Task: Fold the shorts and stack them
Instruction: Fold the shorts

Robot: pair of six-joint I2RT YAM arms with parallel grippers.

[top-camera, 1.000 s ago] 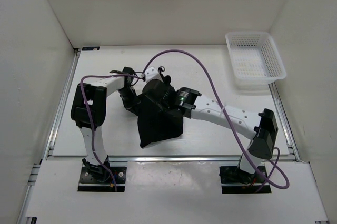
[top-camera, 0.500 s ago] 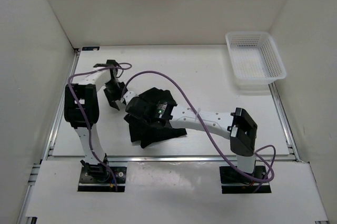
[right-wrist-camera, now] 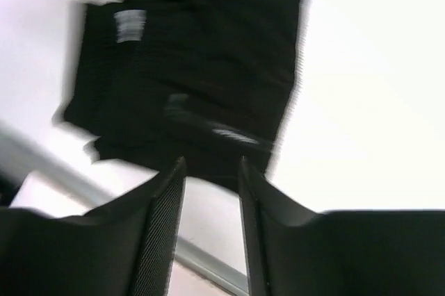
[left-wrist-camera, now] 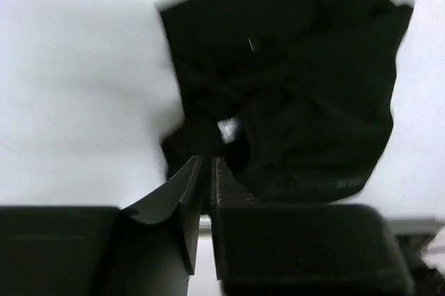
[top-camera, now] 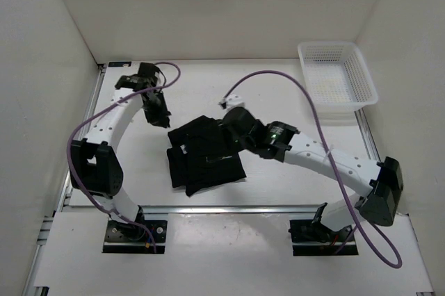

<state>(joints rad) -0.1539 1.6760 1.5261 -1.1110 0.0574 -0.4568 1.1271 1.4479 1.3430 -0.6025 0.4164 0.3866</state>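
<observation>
Three views of one moment are shown. In the top external view, the shorts (top-camera: 205,160) are seen as a bunched, partly folded black heap on the white worktop (top-camera: 201,87), near its front edge and between the two arms. The left gripper (top-camera: 158,110) is placed just beyond the heap's far left corner, apart from the cloth. The right gripper (top-camera: 231,128) is placed over the far right edge; it is not touching the cloth. A white mesh basket (top-camera: 327,44) is set in the far right corner, well apart from the shorts. In the left wrist view, the left gripper (left-wrist-camera: 206,160) is shown clenched to a thin slit, nothing being grasped, with the shorts (left-wrist-camera: 292,101) lying beyond it. In the right wrist view, the right gripper (right-wrist-camera: 211,165) is shown released, its fingers parted around nothing, above the blurred shorts (right-wrist-camera: 201,67), on which a pale tag (right-wrist-camera: 130,25) is visible.
</observation>
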